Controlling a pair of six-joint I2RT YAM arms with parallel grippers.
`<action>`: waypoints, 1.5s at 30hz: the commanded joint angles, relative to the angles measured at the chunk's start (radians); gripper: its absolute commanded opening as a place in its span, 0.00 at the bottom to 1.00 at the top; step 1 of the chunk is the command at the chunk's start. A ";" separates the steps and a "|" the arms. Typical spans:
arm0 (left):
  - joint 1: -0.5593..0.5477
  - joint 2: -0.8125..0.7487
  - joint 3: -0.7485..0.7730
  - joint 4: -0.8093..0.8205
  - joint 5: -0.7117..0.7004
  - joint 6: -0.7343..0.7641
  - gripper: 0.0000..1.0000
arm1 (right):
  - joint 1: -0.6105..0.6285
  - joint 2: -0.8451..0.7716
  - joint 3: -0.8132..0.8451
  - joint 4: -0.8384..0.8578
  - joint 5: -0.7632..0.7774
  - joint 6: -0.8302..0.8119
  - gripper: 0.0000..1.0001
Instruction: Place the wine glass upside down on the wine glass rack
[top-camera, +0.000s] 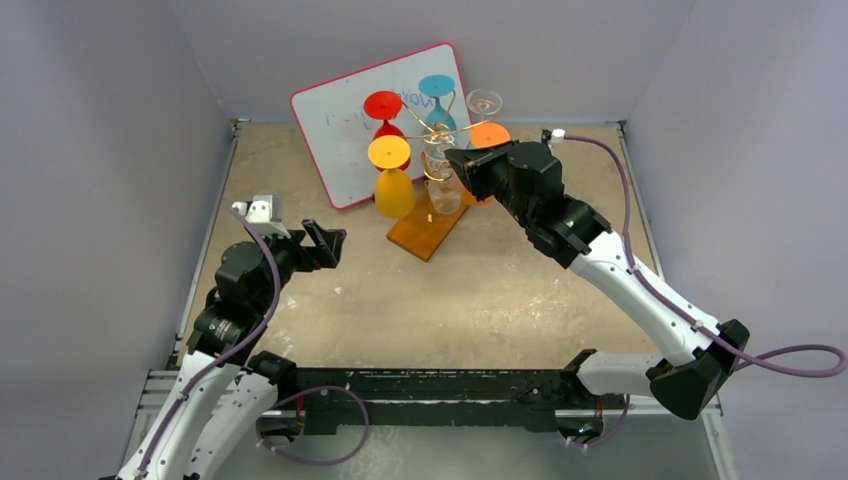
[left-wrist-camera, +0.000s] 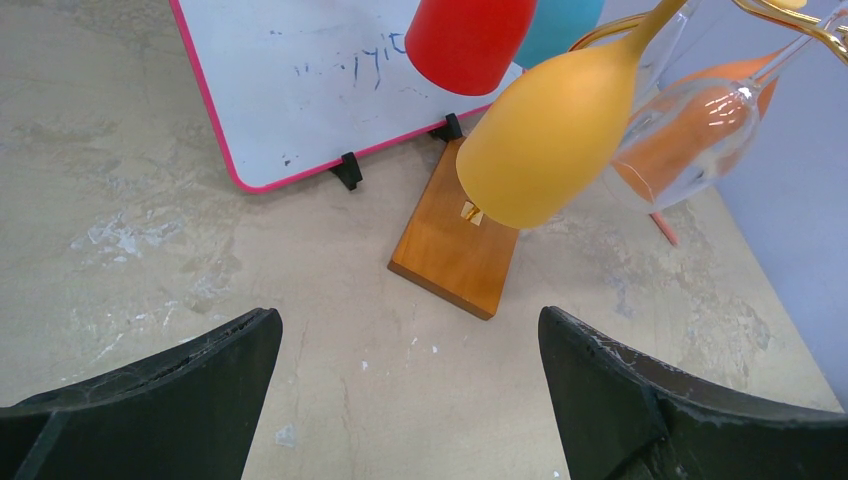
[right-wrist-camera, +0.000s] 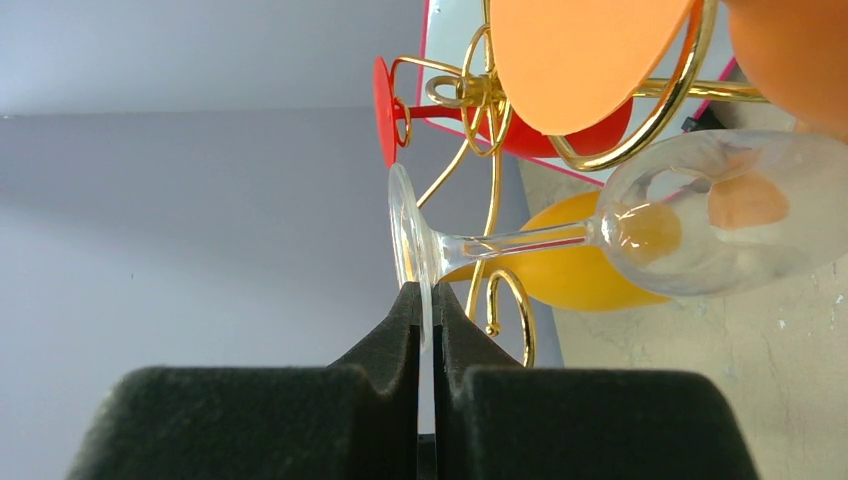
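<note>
Clear wine glass (right-wrist-camera: 620, 225) in right end effector (right-wrist-camera: 428, 300), arm outstretched at rack (top-camera: 425, 235)

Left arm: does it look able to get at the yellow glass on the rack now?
Probably yes. The left gripper is open and faces the yellow glass with only table between; the right gripper, shut on the clear glass, is on the other side of the rack.

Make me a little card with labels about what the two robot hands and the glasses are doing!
Right gripper: shut on the foot of the clear glass
Left gripper: open, empty, above the table
Rack: gold wire on a wooden base
Hanging upside down: yellow glass, red glass
Behind the rack: whiteboard
</note>
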 joint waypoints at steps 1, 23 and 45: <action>0.003 -0.003 0.010 0.028 0.012 0.021 1.00 | -0.003 -0.016 0.047 0.096 -0.011 -0.016 0.00; 0.003 0.014 0.010 0.034 0.018 0.021 1.00 | -0.003 -0.037 -0.003 0.145 -0.132 -0.048 0.00; 0.004 0.016 0.010 0.031 0.018 0.019 1.00 | -0.003 -0.104 -0.065 0.157 -0.161 -0.077 0.00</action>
